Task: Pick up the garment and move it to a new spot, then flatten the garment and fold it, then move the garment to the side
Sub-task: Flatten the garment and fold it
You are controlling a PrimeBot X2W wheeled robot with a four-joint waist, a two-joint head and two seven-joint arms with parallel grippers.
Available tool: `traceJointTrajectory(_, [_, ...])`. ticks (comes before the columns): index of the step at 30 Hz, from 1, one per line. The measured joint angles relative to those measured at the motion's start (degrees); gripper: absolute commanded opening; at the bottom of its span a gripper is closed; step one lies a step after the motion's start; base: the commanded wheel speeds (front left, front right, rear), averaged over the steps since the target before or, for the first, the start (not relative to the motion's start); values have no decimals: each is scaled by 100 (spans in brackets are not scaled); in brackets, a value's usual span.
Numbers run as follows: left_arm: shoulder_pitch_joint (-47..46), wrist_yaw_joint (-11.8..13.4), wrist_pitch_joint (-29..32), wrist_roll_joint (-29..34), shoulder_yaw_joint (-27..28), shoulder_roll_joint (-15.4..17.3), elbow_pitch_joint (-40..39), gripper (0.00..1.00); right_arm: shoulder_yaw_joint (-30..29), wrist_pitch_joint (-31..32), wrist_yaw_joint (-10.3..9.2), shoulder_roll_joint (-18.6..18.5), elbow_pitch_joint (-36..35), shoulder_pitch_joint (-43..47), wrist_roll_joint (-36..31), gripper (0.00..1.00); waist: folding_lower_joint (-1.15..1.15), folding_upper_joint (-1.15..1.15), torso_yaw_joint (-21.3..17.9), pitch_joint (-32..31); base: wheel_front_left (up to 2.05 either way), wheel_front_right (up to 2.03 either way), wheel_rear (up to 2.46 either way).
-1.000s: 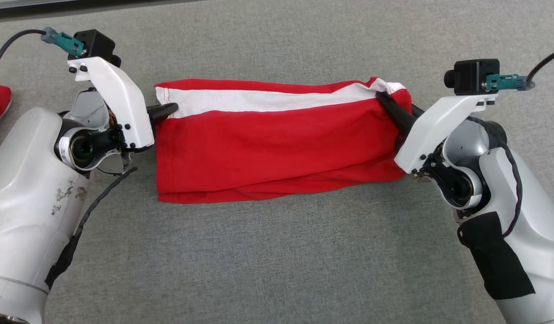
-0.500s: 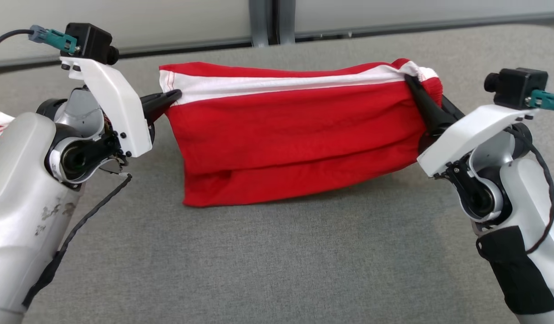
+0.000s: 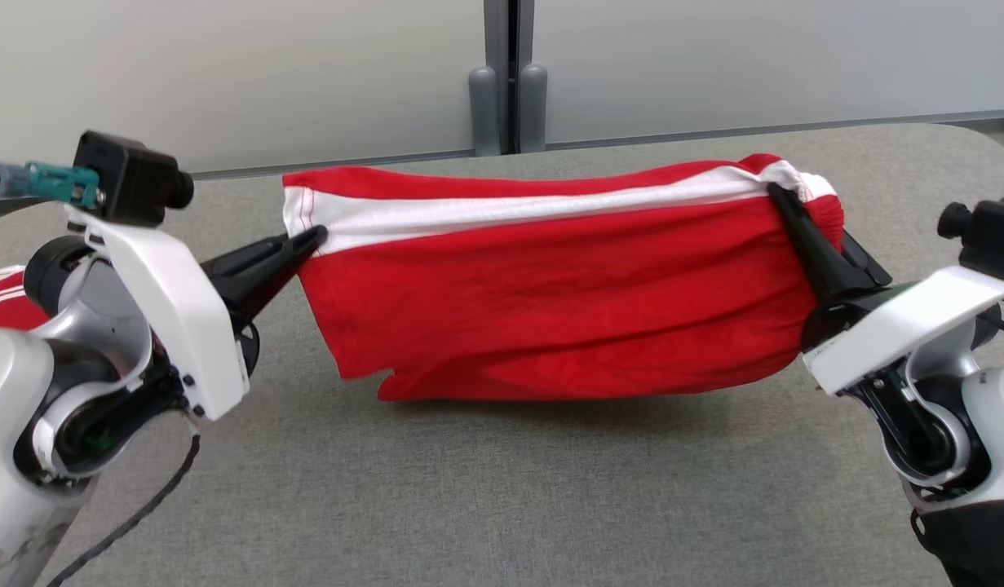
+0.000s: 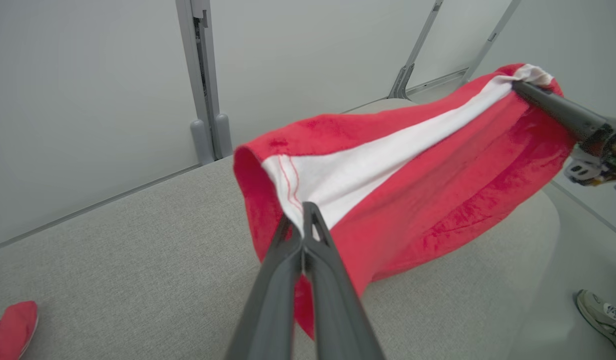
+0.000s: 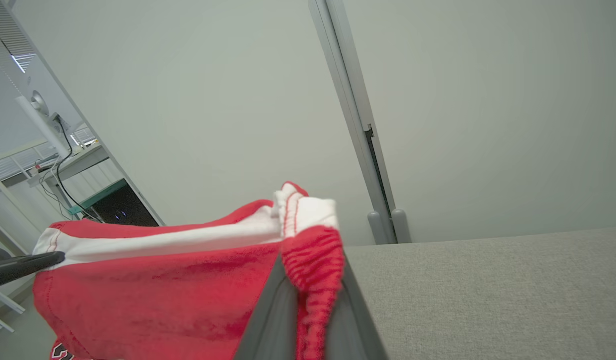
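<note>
Garment [image 3: 550,310], red with a white stripe [image 3: 510,210], is held up over the grey table [image 3: 502,505], slung between both arms. The left gripper [image 3: 310,240] is pinched shut on the hemmed end, right at the stripe's lower edge. The right gripper [image 3: 783,204] is clamped shut on the gathered elastic band [image 5: 313,270] at the other end. No gap is seen between either pair of fingers beyond the cloth itself.

The two-end hold is judged to be for carrying. With the top edge pulled fairly taut, the folded layers hang loosely but stay spread lengthwise, with bunching at the elastic end, so the piece can be laid down straight at a new spot. The bulk hangs below the grip line. A shadow is seen under the lower edge, so most of it is taken as off the table. Whether the lowest corner brushes the surface cannot be told.

The long axis runs left to right across the head view, gripper to gripper, roughly level and parallel to the table's far edge. The hem end points to the robot's left and the waistband end to its right. The stripe lies along the top.

A second red cloth [image 3: 0,297] lies at the far left, well apart. A shoe [image 4: 600,312] is seen on the floor off the table's end.
</note>
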Motion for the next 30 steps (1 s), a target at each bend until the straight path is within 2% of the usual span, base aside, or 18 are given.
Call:
traceJointTrajectory(5, [81,252,-1,42,124,138,-516,0,-163,164,0,14,-298,57,68,0,0,0,36,197,0,0,0])
traceJointTrajectory(10, [-348,261,77,274,42,53,-310,0,-112,366,-1,134,-264,-436,328,0,0,0,49,516,0,0,0])
traceJointTrajectory(14, [-1164,107,36,595,-36,-225,313,0,29,391,0,144,132,-1427,442,0,0,0,42,957,0,0,0])
traceJointTrajectory(17, [-1967,-40,-64,945,-94,-477,991,0,129,402,-1,83,598,-2297,542,0,0,0,49,1343,0,0,0])
traceJointTrajectory(22, [-3438,-339,-193,1148,-86,-904,2270,0,280,432,0,80,1380,-3898,727,0,0,0,80,2018,0,0,0])
traceJointTrajectory(25, [-4408,-443,-547,1417,-69,-1115,2864,0,207,282,0,151,1867,-4830,895,0,0,0,114,2395,0,0,0])
traceJointTrajectory(30, [-5696,-535,-1127,1935,-177,-1265,3668,0,191,-130,0,297,2444,-6077,1139,0,0,0,179,2915,0,0,0])
